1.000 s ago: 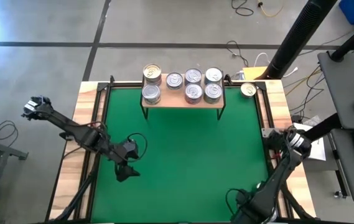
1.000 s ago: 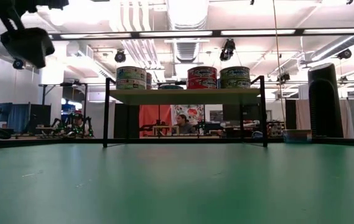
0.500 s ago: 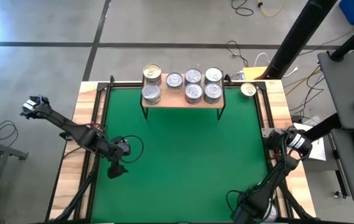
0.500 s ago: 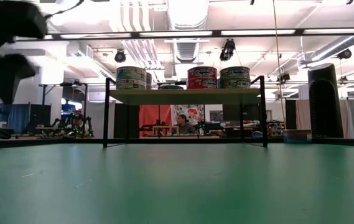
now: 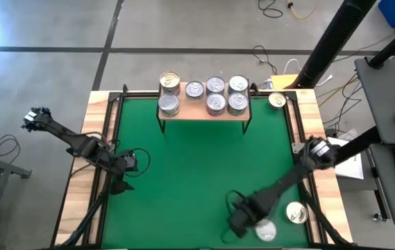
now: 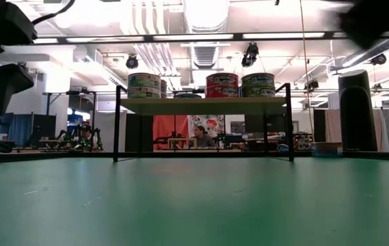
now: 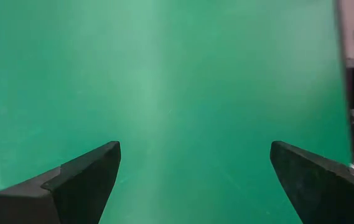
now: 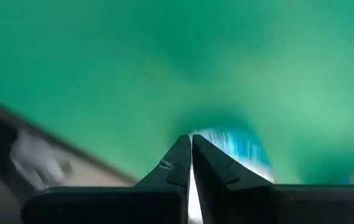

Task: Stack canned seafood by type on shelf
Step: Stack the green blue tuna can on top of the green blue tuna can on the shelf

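While most tins are sitting stacked on the shelf, the right tool, fingers together, is hovering beside a loose tin; the left tool, spread wide, is waiting over the surface.

A green mat covers the wood-edged table, a black column stands behind, and a person sits far back.
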Robot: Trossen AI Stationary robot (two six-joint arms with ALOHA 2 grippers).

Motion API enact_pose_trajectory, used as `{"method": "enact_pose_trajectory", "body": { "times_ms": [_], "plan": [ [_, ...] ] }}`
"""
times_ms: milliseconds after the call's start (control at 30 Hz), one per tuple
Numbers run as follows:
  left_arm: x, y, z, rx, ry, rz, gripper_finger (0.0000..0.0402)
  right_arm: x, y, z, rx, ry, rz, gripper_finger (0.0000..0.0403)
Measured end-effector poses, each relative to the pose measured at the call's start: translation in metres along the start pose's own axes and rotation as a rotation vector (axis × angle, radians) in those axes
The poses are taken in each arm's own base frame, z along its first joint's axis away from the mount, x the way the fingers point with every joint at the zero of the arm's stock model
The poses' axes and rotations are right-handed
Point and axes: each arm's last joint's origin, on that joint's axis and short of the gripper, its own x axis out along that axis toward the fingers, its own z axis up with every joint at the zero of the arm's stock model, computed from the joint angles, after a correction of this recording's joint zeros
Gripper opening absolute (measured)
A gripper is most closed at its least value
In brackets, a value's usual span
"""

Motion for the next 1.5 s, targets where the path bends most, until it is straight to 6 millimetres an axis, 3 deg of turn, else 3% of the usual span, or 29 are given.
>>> {"method": "enact_pose_trajectory", "body": {
  "times_ms": [133, 267, 433, 733, 900, 1033, 1133, 1233, 1333, 1433, 1500],
  "plan": [
    [-0.003, -0.001, 0.0, 0.024, -0.012, -0.055, 0.0398, -0.044, 0.012, 0.025, 0.008, -0.222, 0.029, 0.0009],
    [-0.006, -0.003, 0.002, 0.044, -0.034, -0.068, 0.0398, -0.061, 0.008, 0.014, 0.011, -0.152, -0.046, 0.0009],
    [-0.005, -0.008, 0.01, 0.062, -0.099, -0.095, 0.0398, -0.039, -0.001, -0.027, 0.001, 0.076, -0.144, 0.0009],
    [0.005, -0.012, 0.026, 0.065, -0.247, 0.012, 0.0398, 0.006, -0.022, -0.08, 0.014, 0.21, -0.28, 0.0009],
    [0.01, -0.017, 0.036, 0.025, -0.314, -0.016, 0.0398, 0.032, -0.029, -0.089, -0.088, 0.249, -0.243, 0.0009],
    [0.018, -0.023, 0.046, 0.032, -0.375, -0.046, 0.0398, 0.053, -0.031, -0.085, -0.142, 0.22, -0.161, 0.0009],
    [0.027, -0.026, 0.051, 0.05, -0.379, -0.045, 0.0398, 0.056, -0.036, -0.078, -0.182, 0.132, -0.179, 0.0009],
    [0.038, -0.026, 0.053, 0.03, -0.351, -0.014, 0.0398, 0.045, -0.041, -0.065, -0.236, 0.027, -0.237, 0.0009],
    [0.051, -0.022, 0.055, -0.023, -0.325, 0.046, 0.0398, 0.016, -0.042, -0.056, -0.304, -0.187, -0.295, 0.0009],
    [0.063, -0.022, 0.059, -0.067, -0.323, 0.068, 0.0398, -0.011, -0.041, -0.057, -0.346, -0.388, -0.282, 0.0009],
    [0.068, -0.025, 0.064, -0.095, -0.32, 0.064, 0.0398, -0.019, -0.042, -0.063, -0.365, -0.412, -0.236, 0.0009]
  ]
}}
